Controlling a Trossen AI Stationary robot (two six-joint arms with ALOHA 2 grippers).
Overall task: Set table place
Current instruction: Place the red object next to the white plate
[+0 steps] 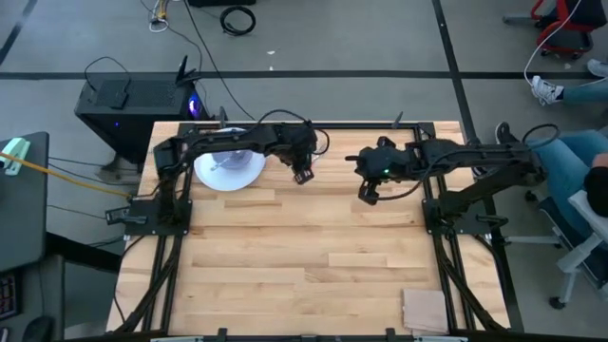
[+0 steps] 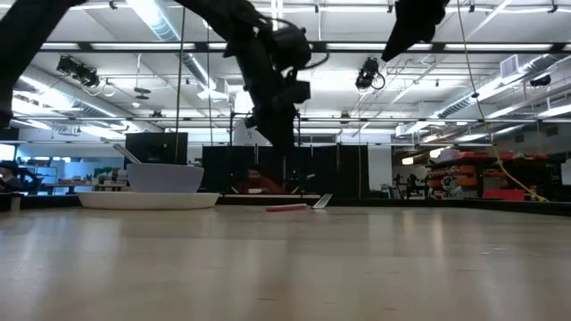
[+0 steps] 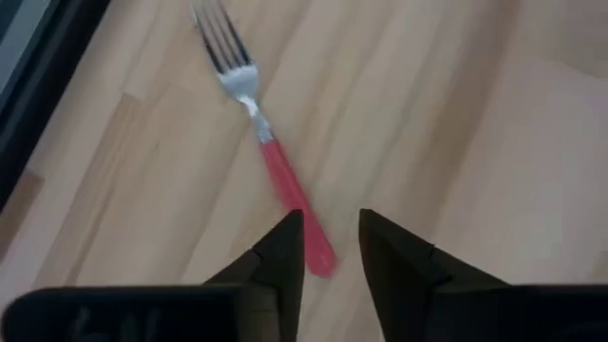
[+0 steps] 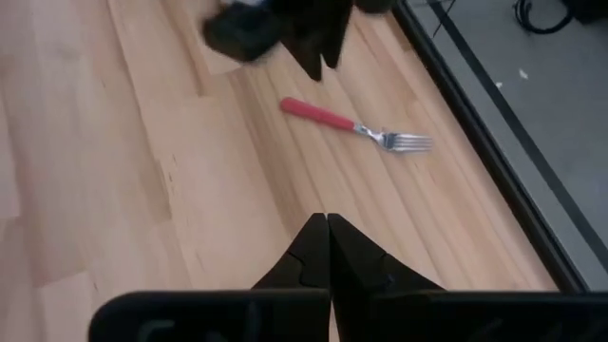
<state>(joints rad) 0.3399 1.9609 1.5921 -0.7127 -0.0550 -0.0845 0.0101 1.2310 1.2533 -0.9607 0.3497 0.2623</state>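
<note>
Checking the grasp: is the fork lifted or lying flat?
Flat on the table: the fork lies ungrasped, left gripper open above its handle.

A tan square pad (image 1: 424, 311) lies flat on the wood near the right front corner. Off the far left corner, a black computer tower (image 1: 133, 106) stands on the grey floor, with a small blue light on its right side. Black cables (image 1: 237, 18) lie coiled on the floor beyond it. At the right edge a person sits; a jeans-clad leg (image 1: 575, 157) and a white sneaker (image 1: 546, 90) show. A red chair base (image 1: 559, 24) stands far right.
</note>
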